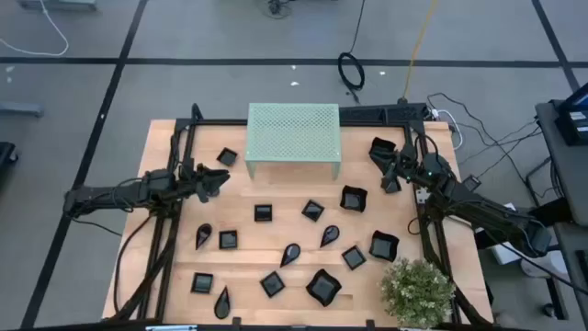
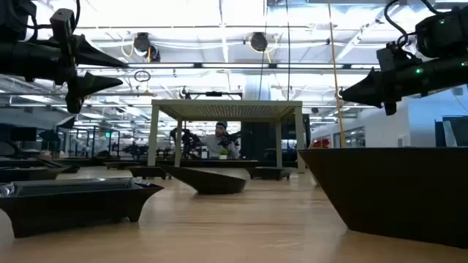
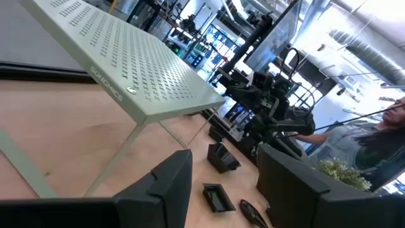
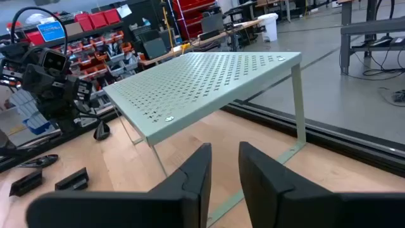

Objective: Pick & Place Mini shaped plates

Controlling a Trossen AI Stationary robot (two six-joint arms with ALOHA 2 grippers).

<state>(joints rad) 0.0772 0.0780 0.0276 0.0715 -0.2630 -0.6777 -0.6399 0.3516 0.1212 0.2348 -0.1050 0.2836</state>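
While both arms hang above the table [image 1: 165,138]: mini shaped plates [image 1: 312,211] — scattered flat across the boards in front of the pale green stand [image 1: 294,140], none lifted. Left gripper [image 1: 219,181] — jaws partly open, empty, left of stand. Right gripper [image 1: 390,173] — jaws narrowly parted, empty, right of stand.

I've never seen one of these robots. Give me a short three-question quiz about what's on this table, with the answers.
1. True or false: the left gripper is holding a plate.
2. What stands at the table's near right corner? A) a plant B) a lamp C) a box
3. Fill in: the pale green stand has a ______ top.

Key
1. False: its fingers are open and empty.
2. A, the plant.
3. Perforated.
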